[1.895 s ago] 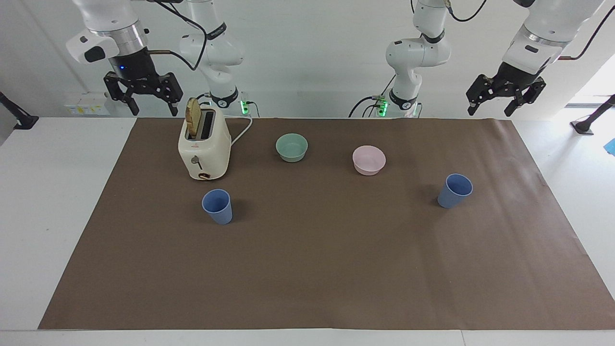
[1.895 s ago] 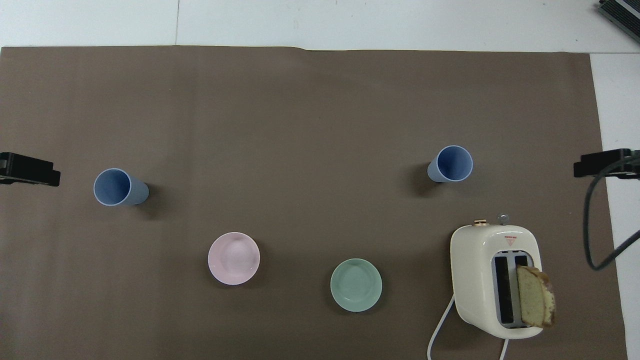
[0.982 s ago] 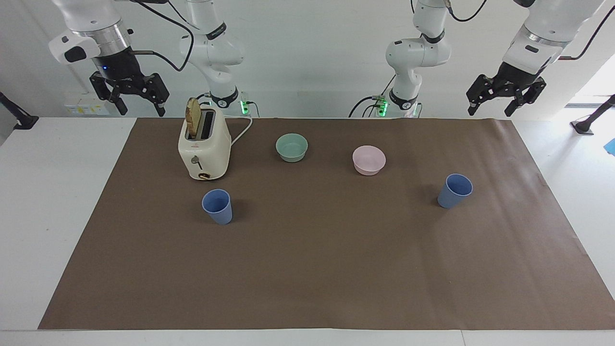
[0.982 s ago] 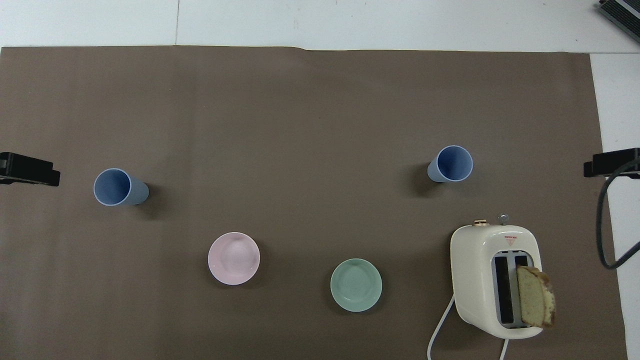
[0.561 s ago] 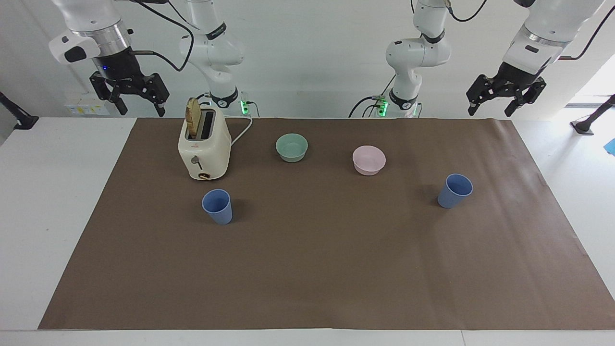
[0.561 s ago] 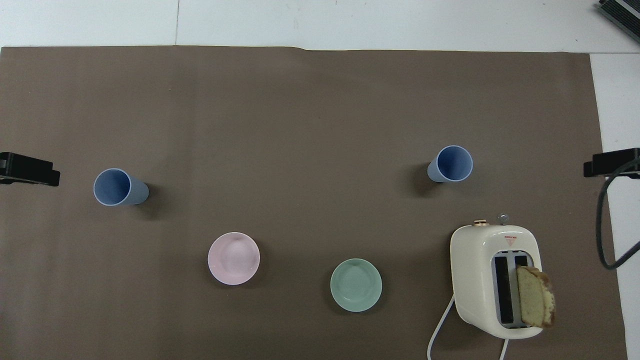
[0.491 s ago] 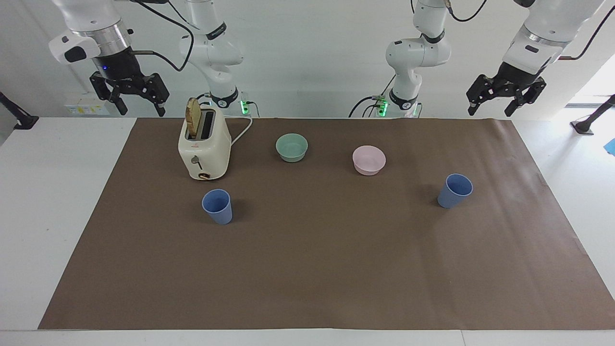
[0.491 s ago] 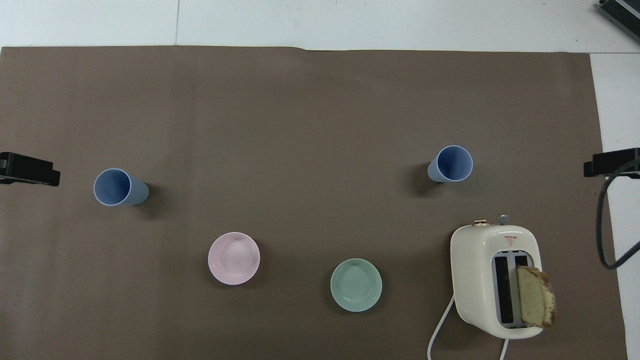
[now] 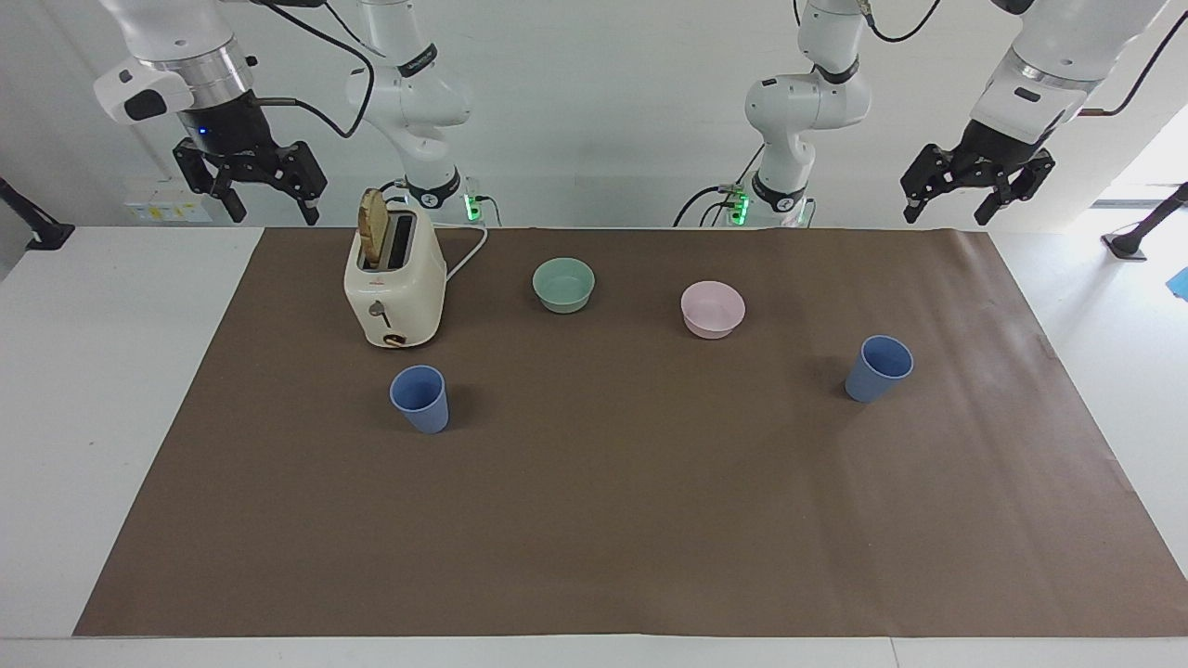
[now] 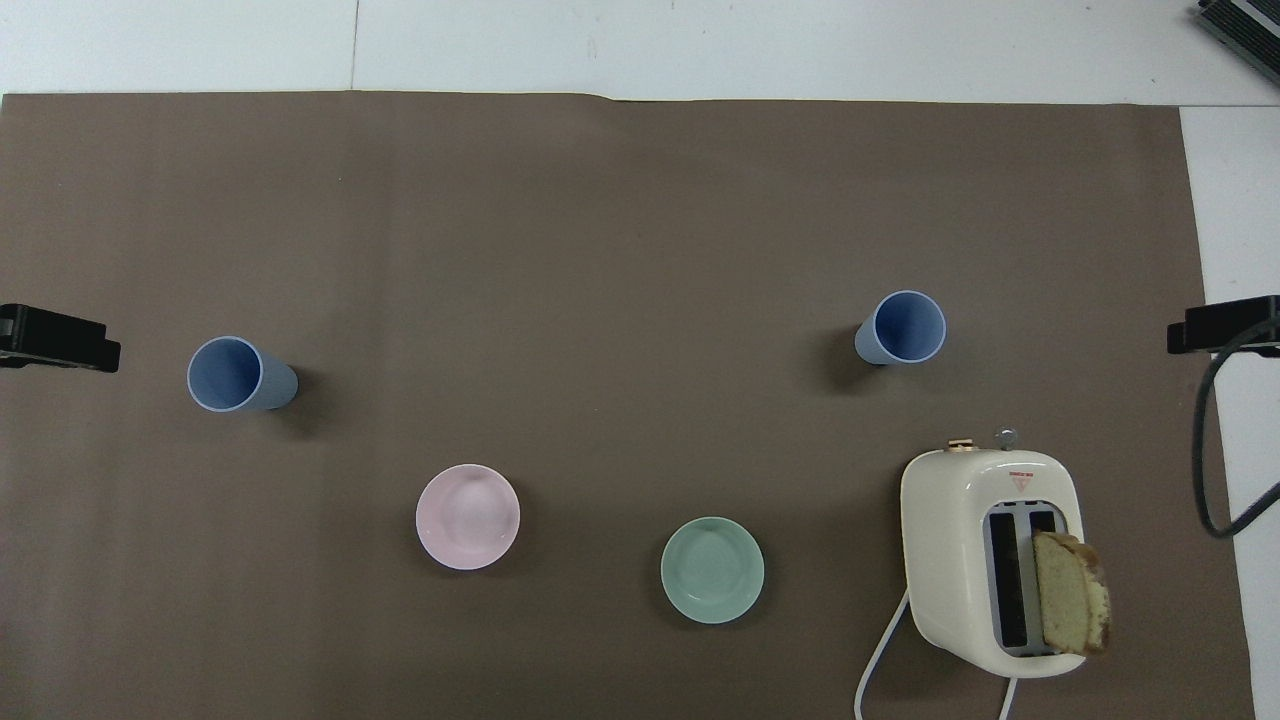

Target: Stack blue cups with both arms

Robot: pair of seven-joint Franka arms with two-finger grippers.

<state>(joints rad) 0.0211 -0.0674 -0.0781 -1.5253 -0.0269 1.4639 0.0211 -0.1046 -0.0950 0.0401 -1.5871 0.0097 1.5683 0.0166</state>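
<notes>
Two blue cups stand upright and apart on the brown mat. One cup point(image 9: 419, 399) is toward the right arm's end, just farther from the robots than the toaster; it also shows in the overhead view point(image 10: 903, 328). The other cup point(image 9: 877, 368) is toward the left arm's end, seen from above too point(image 10: 240, 374). My right gripper point(image 9: 274, 210) hangs open and empty, raised over the table's edge beside the toaster; its tip shows in the overhead view point(image 10: 1222, 326). My left gripper point(image 9: 949, 211) hangs open and empty over the mat's side at its own end; its tip shows from above point(image 10: 60, 342).
A cream toaster point(image 9: 394, 289) with a slice of bread sticking up stands near the right arm's base, its cord trailing toward the robots. A mint-green bowl point(image 9: 563, 284) and a pink bowl point(image 9: 712, 308) sit between the cups, nearer to the robots.
The right gripper moved away from the toaster toward its own end of the table and slightly up, then held still. The left gripper and both cups have not moved.
</notes>
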